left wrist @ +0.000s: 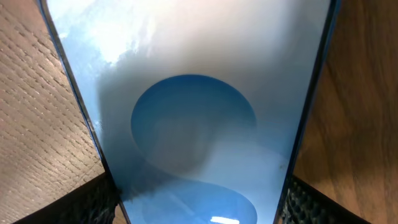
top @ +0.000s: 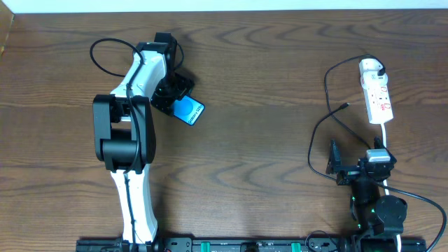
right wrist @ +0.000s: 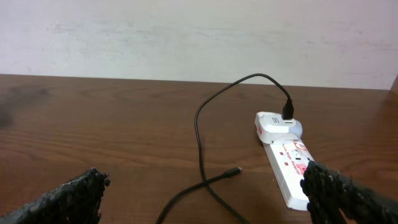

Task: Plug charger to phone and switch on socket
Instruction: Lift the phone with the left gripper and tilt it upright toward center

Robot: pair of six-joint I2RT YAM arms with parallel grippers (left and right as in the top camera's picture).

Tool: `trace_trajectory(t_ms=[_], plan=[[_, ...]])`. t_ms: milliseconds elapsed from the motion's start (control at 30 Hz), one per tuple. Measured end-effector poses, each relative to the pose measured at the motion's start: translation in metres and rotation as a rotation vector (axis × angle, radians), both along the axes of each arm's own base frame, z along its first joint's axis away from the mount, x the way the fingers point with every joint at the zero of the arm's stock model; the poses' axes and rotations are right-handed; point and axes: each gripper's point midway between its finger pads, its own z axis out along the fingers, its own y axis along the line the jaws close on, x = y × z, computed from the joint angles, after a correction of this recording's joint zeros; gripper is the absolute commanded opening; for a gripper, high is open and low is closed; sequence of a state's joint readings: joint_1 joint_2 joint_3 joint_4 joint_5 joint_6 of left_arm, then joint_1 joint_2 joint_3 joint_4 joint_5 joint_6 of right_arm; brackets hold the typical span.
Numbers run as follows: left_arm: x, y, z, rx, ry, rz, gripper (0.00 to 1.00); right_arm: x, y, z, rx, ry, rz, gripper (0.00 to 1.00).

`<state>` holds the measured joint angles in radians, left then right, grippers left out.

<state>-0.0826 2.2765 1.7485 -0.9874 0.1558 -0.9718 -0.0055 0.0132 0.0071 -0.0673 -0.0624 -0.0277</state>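
Observation:
My left gripper [top: 175,96] is shut on the phone [top: 190,110], a slim phone with a light-blue screen, at the table's left. In the left wrist view the phone [left wrist: 199,93] fills the frame, with my left gripper's [left wrist: 199,214] fingers against both its edges. The white socket [top: 379,98] lies at the far right with a white adapter [top: 372,68] plugged in. The charger cable [top: 327,80] loops left from it, and its plug tip [top: 345,106] lies free on the table. My right gripper [top: 353,166] is open and empty, hovering near the cable [right wrist: 200,143], tip [right wrist: 234,170] and socket [right wrist: 289,171].
The socket's white cord [top: 386,133] runs down toward the right arm. A thin black arm cable [top: 105,52] loops at the back left. A pale wall [right wrist: 186,37] stands behind the table's far edge.

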Motion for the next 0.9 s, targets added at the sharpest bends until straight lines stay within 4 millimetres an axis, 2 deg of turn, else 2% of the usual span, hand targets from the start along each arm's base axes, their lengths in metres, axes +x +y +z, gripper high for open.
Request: trace_trajectory(t_ms=[300, 600, 900], plan=[[0.000, 0.000, 0.000, 0.000, 0.000, -0.001, 0.69, 0.000, 0.000, 0.000, 0.000, 0.000, 0.000, 0.99], [-0.001, 0.000, 0.001, 0.000, -0.001, -0.034, 0.69, 0.000, 0.000, 0.000, 0.000, 0.000, 0.000, 0.99], [-0.017, 0.001, 0.003, -0.003, 0.048, -0.084, 0.68, 0.000, 0.000, 0.000, 0.000, 0.000, 0.000, 0.99]])
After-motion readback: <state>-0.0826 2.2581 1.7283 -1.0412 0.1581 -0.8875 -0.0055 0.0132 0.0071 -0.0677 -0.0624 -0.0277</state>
